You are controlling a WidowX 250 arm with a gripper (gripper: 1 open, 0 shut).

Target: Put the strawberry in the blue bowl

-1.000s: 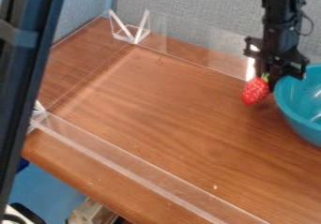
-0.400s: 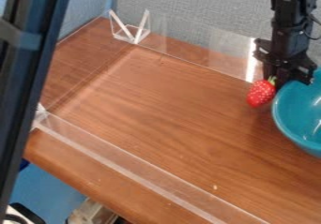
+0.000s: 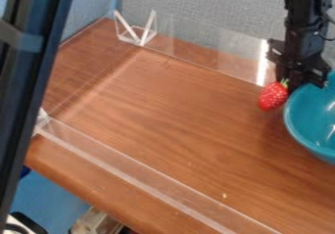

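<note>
Strawberry, bright red with a small green leafy top (image 3: 273,96), hangs from the black metal robot gripper (image 3: 295,77), whose jaws are closed on its leafy end. The fruit is just beside the large round teal-blue bowl with smooth walls (image 3: 311,118), outside its rim, on the side toward the middle of the brown wooden surface (image 3: 164,116). That bowl sits at the surface's right edge, near the far right corner, partly cut off by the view's border.
</note>
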